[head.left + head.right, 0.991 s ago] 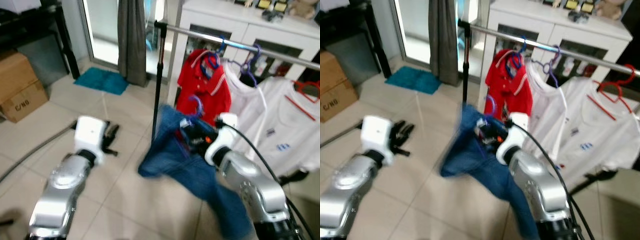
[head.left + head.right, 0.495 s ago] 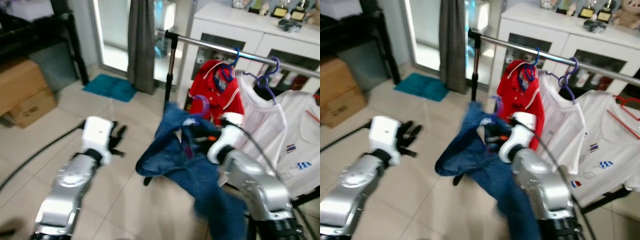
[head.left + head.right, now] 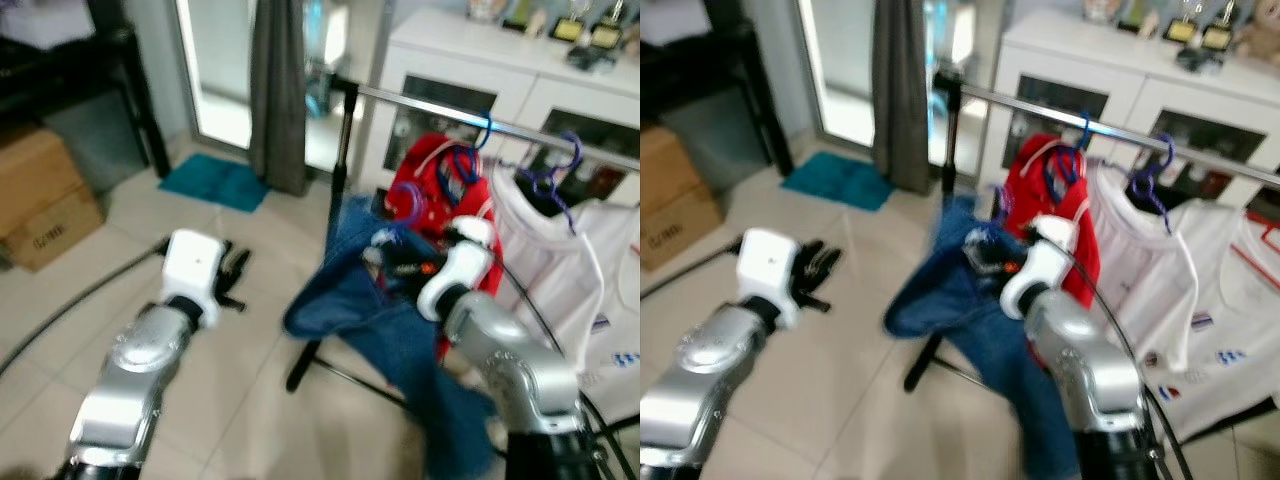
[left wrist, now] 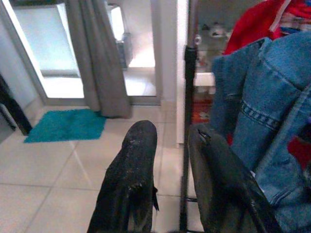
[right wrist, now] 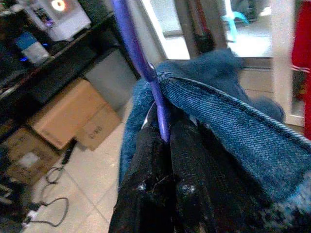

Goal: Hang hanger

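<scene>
right gripper [image 5: 163,145] jaws clamped on purple plastic hanger [image 5: 138,58] carrying blue denim jeans [image 3: 385,320] | you've closed toward silver metal rail [image 3: 440,108], hook unhung | left gripper [image 4: 170,184] jaws apart, idle

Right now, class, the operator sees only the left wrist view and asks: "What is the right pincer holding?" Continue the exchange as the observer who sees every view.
Observer: The right pincer is shut on a purple hanger that carries a blue denim garment.
Operator: Is that hanger on the rail?
Observer: No. It is held below the metal rail, near the rail's left end.
Operator: What hangs there already?
Observer: A red shirt next to the held hanger, and a white shirt further right.
</scene>
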You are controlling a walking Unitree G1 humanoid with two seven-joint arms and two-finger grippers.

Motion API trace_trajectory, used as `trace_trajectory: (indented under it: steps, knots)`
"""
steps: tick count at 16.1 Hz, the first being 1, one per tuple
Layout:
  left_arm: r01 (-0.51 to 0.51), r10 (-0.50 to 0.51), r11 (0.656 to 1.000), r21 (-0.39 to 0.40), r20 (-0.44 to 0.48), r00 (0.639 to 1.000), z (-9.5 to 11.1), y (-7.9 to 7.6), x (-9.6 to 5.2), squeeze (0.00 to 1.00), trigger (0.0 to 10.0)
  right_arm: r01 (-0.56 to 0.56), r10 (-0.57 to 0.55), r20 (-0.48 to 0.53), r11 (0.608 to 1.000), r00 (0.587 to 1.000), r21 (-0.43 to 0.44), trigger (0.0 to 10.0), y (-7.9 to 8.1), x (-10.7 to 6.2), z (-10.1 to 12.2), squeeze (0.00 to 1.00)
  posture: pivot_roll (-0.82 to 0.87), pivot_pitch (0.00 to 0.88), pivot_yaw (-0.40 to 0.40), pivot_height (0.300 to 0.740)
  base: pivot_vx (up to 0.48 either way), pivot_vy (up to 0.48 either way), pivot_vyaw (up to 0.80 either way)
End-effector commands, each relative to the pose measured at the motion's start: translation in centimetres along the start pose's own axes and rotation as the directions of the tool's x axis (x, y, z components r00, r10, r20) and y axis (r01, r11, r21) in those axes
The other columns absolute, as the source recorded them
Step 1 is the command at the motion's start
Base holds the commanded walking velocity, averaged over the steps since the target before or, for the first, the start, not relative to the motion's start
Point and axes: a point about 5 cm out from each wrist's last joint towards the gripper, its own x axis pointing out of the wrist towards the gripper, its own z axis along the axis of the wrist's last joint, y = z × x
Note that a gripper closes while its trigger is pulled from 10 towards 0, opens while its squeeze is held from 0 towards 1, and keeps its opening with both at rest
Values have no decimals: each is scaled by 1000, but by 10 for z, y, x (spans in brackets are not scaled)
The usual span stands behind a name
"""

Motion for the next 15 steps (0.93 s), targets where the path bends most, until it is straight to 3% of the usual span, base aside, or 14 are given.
trace_trajectory:
  steps: [1, 4, 8, 11, 15]
  knots:
    - [34, -34, 999, -7, 4, 999, 0, -9, 2, 0, 10000, 38, -38, 31, 999, 999, -22, 10000, -9, -5, 9, 0, 12, 0, -24, 740, 371, 0, 0]
    - [75, -75, 997, -7, 8, 997, 3, -17, 6, 0, 10000, 76, -75, 43, 997, 996, -12, 10000, -12, -8, 14, 0, 12, 0, -17, 740, 371, 0, 0]
    - [69, -69, 998, -3, -4, 998, -2, -15, 2, 0, 10000, 75, -73, 37, 995, 997, -62, 10000, -7, -11, 15, 0, 9, 0, -26, 740, 372, 0, 0]
    - [87, -87, 996, 13, 1, 996, 2, -19, 5, 0, 10000, 90, -88, 23, 994, 996, -67, 10000, -10, -10, 15, 0, 22, 2, -32, 740, 371, 0, -796]
    - [71, -71, 997, 4, -6, 997, -2, -14, 0, 0, 10000, 67, -64, 33, 990, 997, -123, 10000, -4, -8, 20, 0, 10, 1, -47, 740, 369, 0, 0]
